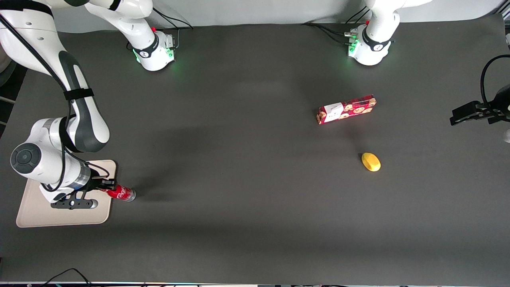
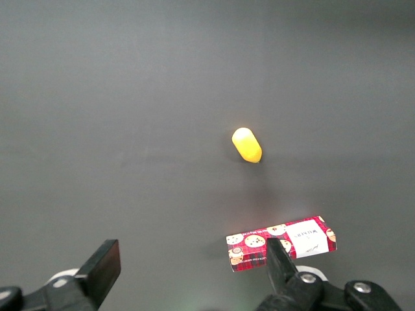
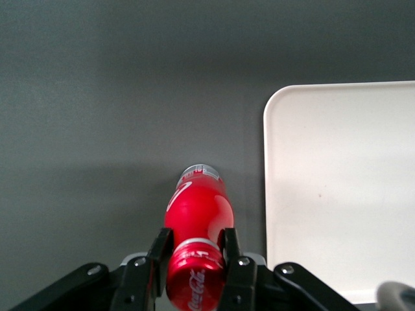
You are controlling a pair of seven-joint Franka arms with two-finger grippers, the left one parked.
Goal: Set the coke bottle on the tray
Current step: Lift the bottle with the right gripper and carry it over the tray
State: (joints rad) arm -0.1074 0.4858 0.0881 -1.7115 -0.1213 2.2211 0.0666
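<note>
My gripper (image 3: 194,256) is clenched on the coke bottle (image 3: 196,214), held just beside the tray (image 3: 337,188) edge above the dark table (image 1: 239,179). The wrist view shows both fingers pinching the neck; from the front the arm hides part of the tray, bottle base poking out toward the cookie box (image 1: 346,109) and yellow lemon (image 1: 371,162), well apart

We are looking at a robotics lab: two white arm bases (image 1: 154,52) with green status lights are bolted at twelve o'clock on a dark matte tabletop (image 1: 239,159), cables trailing off, with only a few test props laid out.
</note>
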